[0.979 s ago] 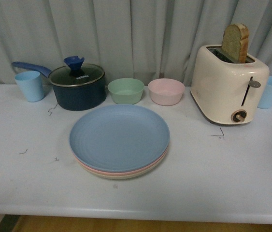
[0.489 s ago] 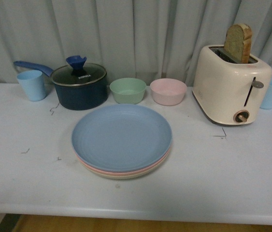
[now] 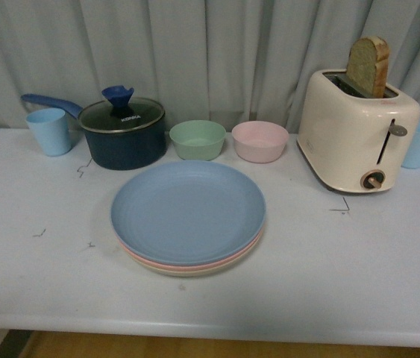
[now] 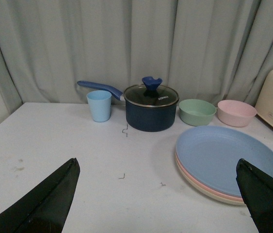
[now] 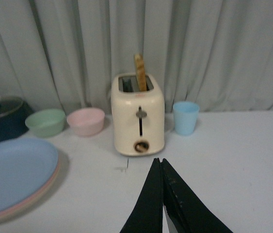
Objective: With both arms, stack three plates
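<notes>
Plates sit in one pile near the middle of the counter point(image 3: 38, 291) in the front view: the blue plate point(image 3: 187, 211) on top, a pink plate point(image 3: 248, 250) showing as a thin rim beneath it, a beige plate point(image 3: 187, 271) at the bottom. Against the picture from a second ago the whole scene has slid slightly, while the pile keeps its place among its neighbours; between half a second ago and now nothing differs. That reads as a small camera shift and not a plate moving, and I judge the stacking finished. Neither arm shows here. The plates are round, shallow and matte with faint rings. Behind them stand a dark lidded saucepan point(image 3: 122, 138), a green bowl point(image 3: 197, 139), a pink bowl point(image 3: 259, 141), and a glossy cream toaster point(image 3: 355, 130) holding a slice of bread point(image 3: 368, 66).

From the left wrist, the left claw point(image 4: 158, 199) is spread wide, its two dark tapered tips far apart and holding nothing; the pile lies beyond, not touched.

From the right wrist, the right claw point(image 5: 162, 182) has its thin black tips pressed together on nothing, well apart from the plates at the picture's edge, with the toaster and a blue cup point(image 5: 185, 118) ahead
</notes>
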Controlling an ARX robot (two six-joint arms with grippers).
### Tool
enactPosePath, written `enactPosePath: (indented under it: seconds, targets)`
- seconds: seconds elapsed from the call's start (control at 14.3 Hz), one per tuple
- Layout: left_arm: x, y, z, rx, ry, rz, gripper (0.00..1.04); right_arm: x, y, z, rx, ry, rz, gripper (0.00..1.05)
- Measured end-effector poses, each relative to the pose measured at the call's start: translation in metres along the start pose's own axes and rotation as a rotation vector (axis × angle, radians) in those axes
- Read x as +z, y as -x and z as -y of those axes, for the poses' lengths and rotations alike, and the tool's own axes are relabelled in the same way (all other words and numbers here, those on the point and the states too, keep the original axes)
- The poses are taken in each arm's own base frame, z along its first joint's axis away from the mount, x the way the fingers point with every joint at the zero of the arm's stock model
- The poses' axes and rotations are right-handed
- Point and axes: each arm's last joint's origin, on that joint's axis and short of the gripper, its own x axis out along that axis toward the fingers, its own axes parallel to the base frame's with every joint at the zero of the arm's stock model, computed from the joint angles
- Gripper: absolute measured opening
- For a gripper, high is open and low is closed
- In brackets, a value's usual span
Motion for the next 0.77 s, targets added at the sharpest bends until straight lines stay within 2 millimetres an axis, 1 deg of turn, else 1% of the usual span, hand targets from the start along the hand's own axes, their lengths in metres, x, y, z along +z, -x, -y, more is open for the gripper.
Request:
enactPosePath:
  seconds: [0.07, 0.21, 0.77]
  targets:
    - [0.000, 0.000, 0.000, 0.000, 0.000, 0.001, 0.98, -0.007, 0.003, 0.000, -0.001, 0.000, -0.025, 0.02]
    - [0.000, 0.000, 0.000, 0.000, 0.000, 0.001, 0.98, -0.004, 0.008, 0.000, 0.000, 0.000, 0.005, 0.02]
    - [0.000, 0.000, 0.000, 0.000, 0.000, 0.001, 0.98, -0.004, 0.020, 0.000, 0.000, 0.000, 0.000, 0.02]
